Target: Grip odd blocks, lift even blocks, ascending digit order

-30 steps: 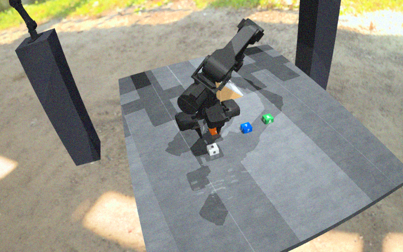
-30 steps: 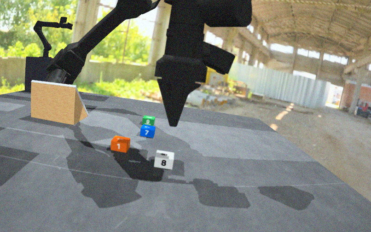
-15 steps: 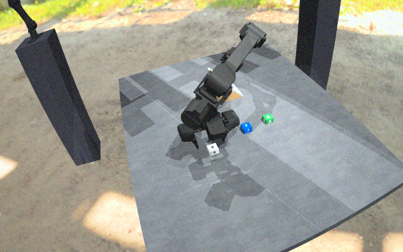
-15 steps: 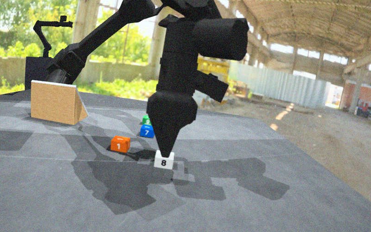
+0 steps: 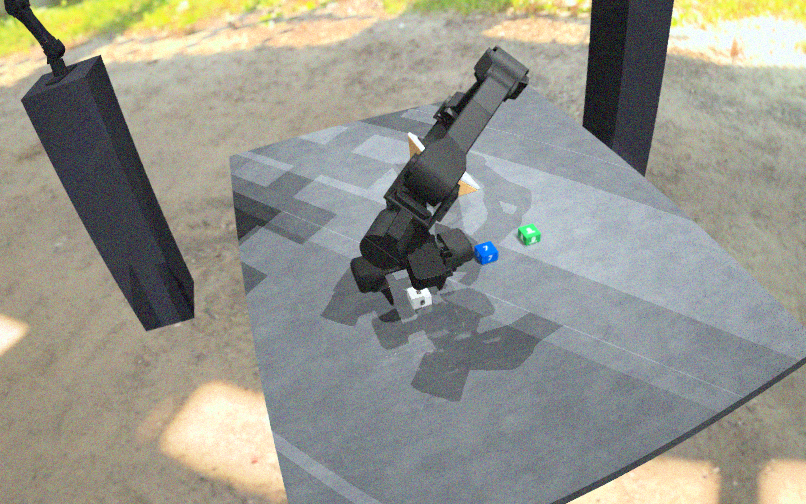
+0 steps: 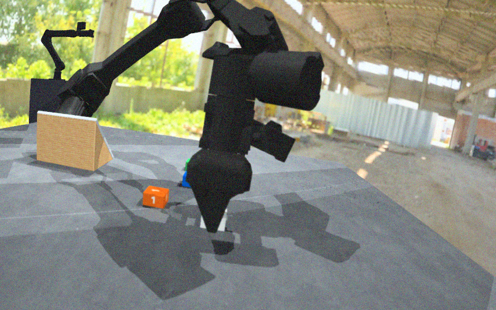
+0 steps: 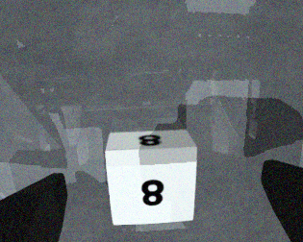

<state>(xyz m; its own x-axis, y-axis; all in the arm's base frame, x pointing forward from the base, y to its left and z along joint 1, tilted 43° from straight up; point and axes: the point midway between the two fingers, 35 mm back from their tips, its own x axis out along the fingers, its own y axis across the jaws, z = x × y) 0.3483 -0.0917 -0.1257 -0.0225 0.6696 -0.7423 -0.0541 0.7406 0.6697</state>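
Standing over the grey table (image 5: 644,351), the black arm (image 5: 449,144) reaches out from beside the wooden wedge (image 6: 68,140) and bends steeply down to the cluster of small blocks.

How far along is it? The blocks themselves give nothing away: all four sit flat on the table, well apart from one another, and none looks disturbed. The orange block (image 6: 155,196) shows a 1, the blue block (image 5: 485,252) seems to read 7, and the green block (image 5: 528,234) is too small for me to read. The arm is at the white block (image 7: 151,178), which shows an 8. If the order is being kept, I would judge the 1 and the 7 already dealt with. The even-digit routine on the 8 is now in hand: grip, small lift, set down, release. Whether the green one comes after it depends on a digit I cannot make out.

The gripper (image 7: 159,223) is lowered nearly to the table with the white block between its fingers. They stand wide apart — clear grey surface shows on either side of the block — so they touch nothing and hold nothing. The block rests squarely on the table, centred in the gap.
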